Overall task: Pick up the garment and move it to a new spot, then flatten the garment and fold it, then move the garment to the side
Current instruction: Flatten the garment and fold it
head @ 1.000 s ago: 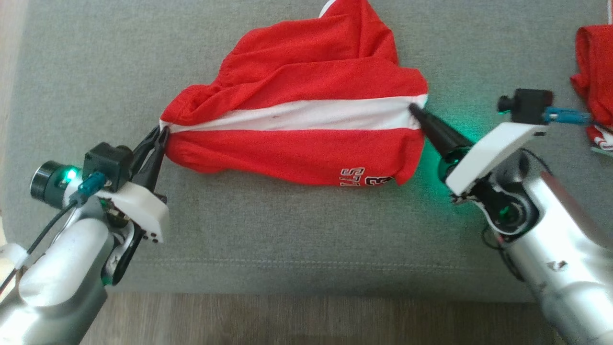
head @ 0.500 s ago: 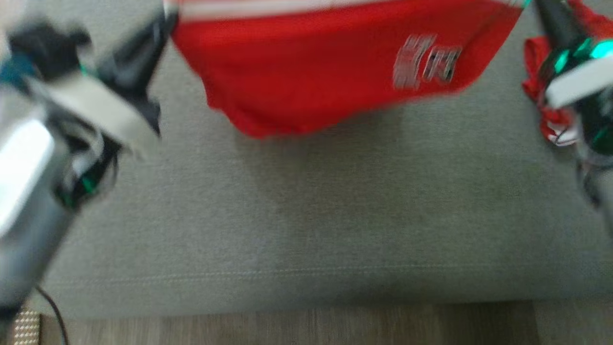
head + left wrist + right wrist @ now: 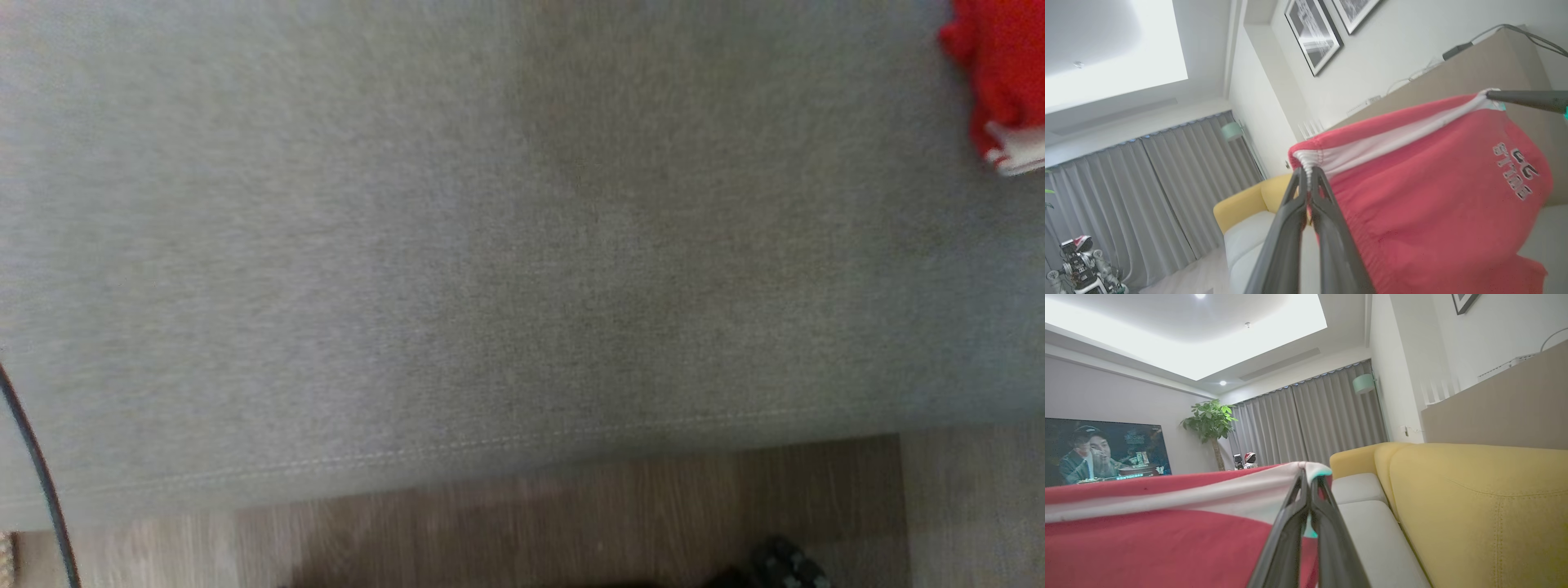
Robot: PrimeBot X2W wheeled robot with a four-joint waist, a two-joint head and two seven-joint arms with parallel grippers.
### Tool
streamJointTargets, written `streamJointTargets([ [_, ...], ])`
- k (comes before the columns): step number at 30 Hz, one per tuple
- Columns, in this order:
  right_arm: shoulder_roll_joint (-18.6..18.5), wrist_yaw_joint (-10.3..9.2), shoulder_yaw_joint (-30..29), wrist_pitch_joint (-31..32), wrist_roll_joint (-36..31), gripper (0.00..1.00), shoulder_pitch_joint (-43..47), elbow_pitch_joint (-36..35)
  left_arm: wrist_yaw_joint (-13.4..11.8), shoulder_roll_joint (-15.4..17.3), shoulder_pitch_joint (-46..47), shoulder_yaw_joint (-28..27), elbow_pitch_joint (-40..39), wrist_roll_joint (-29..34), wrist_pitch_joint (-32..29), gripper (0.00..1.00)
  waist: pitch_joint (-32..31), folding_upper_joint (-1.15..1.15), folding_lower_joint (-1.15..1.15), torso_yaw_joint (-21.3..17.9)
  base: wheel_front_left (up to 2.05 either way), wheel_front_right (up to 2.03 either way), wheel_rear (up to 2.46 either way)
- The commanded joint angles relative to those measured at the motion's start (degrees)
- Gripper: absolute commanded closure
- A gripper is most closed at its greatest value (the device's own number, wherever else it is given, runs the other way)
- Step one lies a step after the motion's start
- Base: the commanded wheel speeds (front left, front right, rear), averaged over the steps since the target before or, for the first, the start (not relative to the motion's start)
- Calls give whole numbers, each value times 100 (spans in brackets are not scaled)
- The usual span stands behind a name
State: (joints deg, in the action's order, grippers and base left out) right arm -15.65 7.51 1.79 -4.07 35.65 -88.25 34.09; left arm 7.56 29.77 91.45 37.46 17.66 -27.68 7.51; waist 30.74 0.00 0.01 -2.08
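One garment (image 3: 1433,204) aloft, pinched by left gripper (image 3: 1307,170), right gripper (image 3: 1308,474)

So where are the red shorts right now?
In the left wrist view the red shorts hang in the air, stretched between the left end effector and the right end effector at upper right.

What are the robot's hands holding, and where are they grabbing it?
The red garment, by its white band: the left gripper pinches one end, the right gripper the other.
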Motion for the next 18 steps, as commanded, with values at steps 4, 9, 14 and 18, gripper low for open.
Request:
streamJointTargets([
  [4, 290, -2, -176, -319, -268, 100, -203, -188, -17, -67, 318, -87, 465, 461, 710, 100, 742, 0, -1, -180, 0, 0, 0],
  [9, 259, -2, 93, -296, -53, 100, 725, -831, -11, -84, -919, 17, -193, 731, 746, 100, 694, 0, -1, -165, 0, 0, 0],
  [14, -49, -2, 230, -29, 374, 100, 2527, -1969, -9, 179, -2815, 57, -1094, 827, 747, 100, 354, 0, -1, -91, 0, 0, 0],
  [18, -265, -2, 165, 493, 541, 100, 4397, -2917, -9, 376, -4251, 250, -1623, 731, 748, 100, -60, 0, -1, 15, 0, 0, 0],
])
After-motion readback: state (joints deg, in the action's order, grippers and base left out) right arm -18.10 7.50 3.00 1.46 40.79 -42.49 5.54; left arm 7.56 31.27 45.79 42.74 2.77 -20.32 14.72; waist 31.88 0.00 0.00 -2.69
